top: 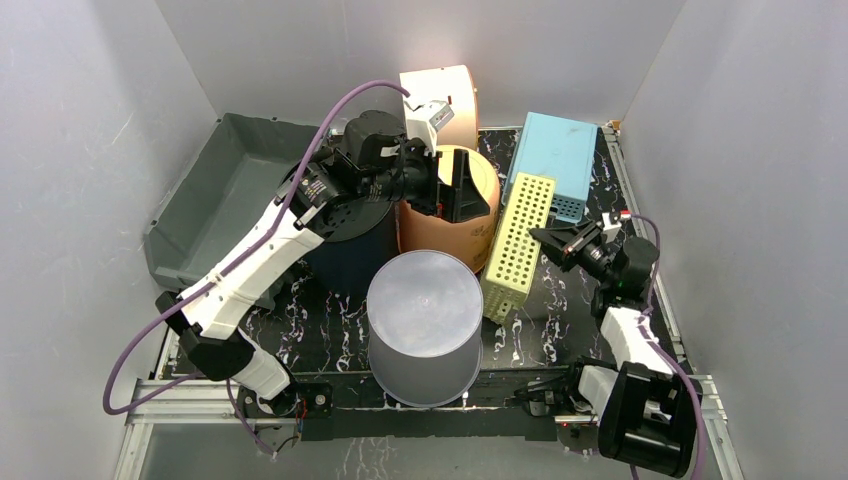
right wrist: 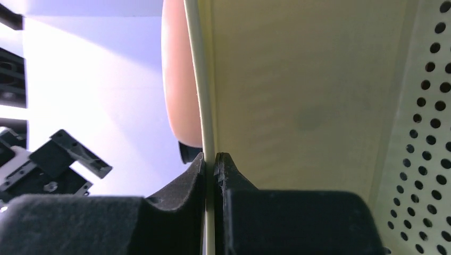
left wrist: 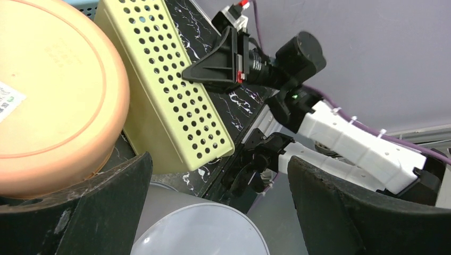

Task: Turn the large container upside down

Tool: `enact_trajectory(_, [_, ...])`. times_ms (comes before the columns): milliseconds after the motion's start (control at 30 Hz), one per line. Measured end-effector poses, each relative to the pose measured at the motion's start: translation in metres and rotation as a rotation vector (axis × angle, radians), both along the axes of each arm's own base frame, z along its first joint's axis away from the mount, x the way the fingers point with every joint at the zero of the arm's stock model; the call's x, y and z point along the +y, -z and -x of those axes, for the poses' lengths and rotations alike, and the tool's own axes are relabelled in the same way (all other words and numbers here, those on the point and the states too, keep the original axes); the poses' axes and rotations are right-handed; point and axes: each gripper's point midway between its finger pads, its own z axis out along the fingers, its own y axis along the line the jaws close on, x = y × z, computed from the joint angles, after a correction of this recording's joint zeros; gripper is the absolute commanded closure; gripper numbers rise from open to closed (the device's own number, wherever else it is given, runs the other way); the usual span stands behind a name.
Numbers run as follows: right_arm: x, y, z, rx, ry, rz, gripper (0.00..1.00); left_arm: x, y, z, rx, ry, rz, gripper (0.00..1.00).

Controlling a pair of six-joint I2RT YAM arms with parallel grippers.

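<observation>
1. The perforated yellow container (top: 518, 245) is at 3 o'clock from the middle of the table (top: 330, 330). It is tipped up on one long edge, with a holed wall facing the overhead camera.
2. The right gripper (right wrist: 214, 159) is pinched closed on the container's thin rim. One finger is on the outer face and one on the inner face. Its arm reaches in from 4 o'clock.
3. The left gripper (left wrist: 218, 202) is spread wide and holds nothing. It hangs over the orange tub (top: 440, 240), which is at 12 o'clock from the table's middle.
4. The container's 9 o'clock side is right beside the orange tub. The views do not show whether the two touch.
5. A grey bucket (top: 425, 320) stands base-up at 6 o'clock, near the container's lower end.
6. A blue box (top: 555, 160) lies at 1 o'clock, just behind the container.
7. A grey tray (top: 215, 200) leans at 10 o'clock, and a dark round tub (top: 350, 255) sits under the left arm.
</observation>
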Motion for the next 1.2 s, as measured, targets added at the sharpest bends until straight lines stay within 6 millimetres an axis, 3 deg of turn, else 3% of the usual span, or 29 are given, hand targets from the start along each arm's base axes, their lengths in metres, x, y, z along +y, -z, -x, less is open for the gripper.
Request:
enact_trajectory(67, [0.002, 0.009, 0.005, 0.023, -0.003, -0.046, 1.00, 0.000, 0.001, 0.000, 0.005, -0.003, 0.001, 0.02])
enact_trajectory(167, [0.002, -0.003, 0.009, -0.042, -0.022, -0.067, 1.00, -0.001, 0.002, -0.001, 0.010, -0.005, 0.004, 0.02])
enact_trajectory(300, [-0.002, -0.001, 0.017, -0.050, -0.044, -0.038, 0.98, -0.002, 0.003, -0.001, 0.018, -0.009, 0.008, 0.02])
enact_trajectory(367, [-0.008, 0.003, 0.018, -0.042, -0.031, -0.024, 0.77, -0.003, 0.004, -0.001, 0.021, -0.010, 0.011, 0.02])
enact_trajectory(467, [-0.017, 0.018, 0.019, 0.002, 0.002, 0.006, 0.62, -0.003, 0.005, -0.001, 0.028, -0.012, 0.011, 0.02])
enact_trajectory(567, [-0.028, 0.030, 0.015, 0.074, 0.045, 0.066, 0.57, -0.003, 0.006, -0.001, 0.031, -0.014, 0.010, 0.02])
enact_trajectory(733, [-0.061, 0.034, 0.003, 0.145, 0.178, 0.248, 0.35, -0.003, 0.006, -0.001, 0.031, -0.013, 0.011, 0.02])
enact_trajectory(1000, [-0.109, 0.060, 0.006, 0.341, 0.390, 0.469, 0.33, -0.006, 0.002, 0.000, 0.034, -0.003, 0.032, 0.01])
enact_trajectory(1133, [-0.134, 0.093, 0.030, 0.554, 0.505, 0.566, 0.31, -0.007, 0.002, 0.001, 0.038, 0.000, 0.034, 0.02])
enact_trajectory(1200, [-0.144, 0.097, 0.039, 0.628, 0.548, 0.609, 0.31, -0.007, 0.002, 0.001, 0.038, 0.002, 0.034, 0.02])
